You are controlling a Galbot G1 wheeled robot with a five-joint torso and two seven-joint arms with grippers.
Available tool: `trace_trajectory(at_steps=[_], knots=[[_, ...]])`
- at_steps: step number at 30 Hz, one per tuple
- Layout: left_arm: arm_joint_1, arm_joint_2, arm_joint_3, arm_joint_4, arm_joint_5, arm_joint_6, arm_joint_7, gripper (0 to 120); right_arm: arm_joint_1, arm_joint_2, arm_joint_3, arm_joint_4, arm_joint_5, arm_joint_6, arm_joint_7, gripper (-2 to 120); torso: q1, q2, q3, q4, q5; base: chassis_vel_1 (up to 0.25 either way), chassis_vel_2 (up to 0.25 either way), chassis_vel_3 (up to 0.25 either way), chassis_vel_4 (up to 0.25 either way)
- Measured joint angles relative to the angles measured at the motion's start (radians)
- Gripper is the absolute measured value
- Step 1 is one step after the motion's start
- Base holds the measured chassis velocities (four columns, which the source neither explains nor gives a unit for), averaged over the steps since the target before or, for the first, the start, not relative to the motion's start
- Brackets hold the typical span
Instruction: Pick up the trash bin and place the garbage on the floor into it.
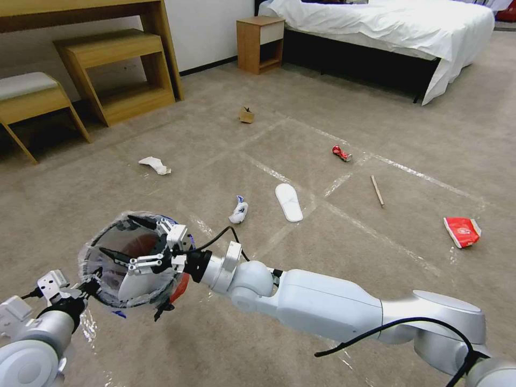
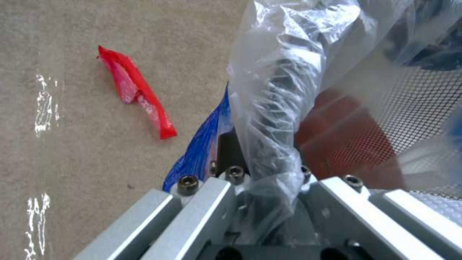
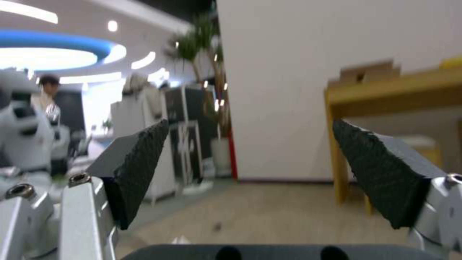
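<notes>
The left gripper pinches the near-left rim of the trash bin through its clear liner; in the left wrist view the bunched plastic runs between the fingers and the red wall shows behind the film. The bin is held off the floor at the near left, mouth tipped up. The right gripper reaches across from the right and hangs over the bin's mouth with its black pads spread wide and nothing between them.

The litter lies farther out and to the right — the blue-and-white tissue wad is closest, just beyond the bin, with the white slipper beside it, its long axis running near to far. Farther off are the white wad, cardboard scrap, crushed can, thin stick and red wrapper. Another red wrapper lies on the carpet by the bin. My judgement: the free right arm must swing right and away from the bin — every visible piece in the head view lies that way.
</notes>
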Motion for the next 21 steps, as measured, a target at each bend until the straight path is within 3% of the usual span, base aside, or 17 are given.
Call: trace_trajectory(at_steps=[8, 14, 21], knots=[[-0.011, 0.011, -0.005, 0.016, 0.002, -0.003, 0.003, 1, 0.019, -0.035, 0.15, 0.104, 0.062, -0.029, 0.009, 88, 0.0, 0.0, 0.0, -0.0001, 0.0, 0.0, 0.0, 0.0, 0.0], [-0.015, 0.017, -0.013, 0.019, 0.007, -0.009, 0.005, 1, -0.005, -0.138, 0.34, 0.183, 0.112, -0.059, 0.019, 88, 0.0, 0.0, 0.0, 0.0002, 0.0002, 0.0, 0.0, 0.0, 0.0], [-0.013, 0.024, -0.023, 0.021, 0.029, -0.017, 0.014, 1, -0.186, -0.29, 0.653, 0.296, 0.1, -0.137, 0.148, 80, 0.0, 0.0, 0.0, -0.0004, 0.0006, 0.0, 0.0, 0.0, 0.0]])
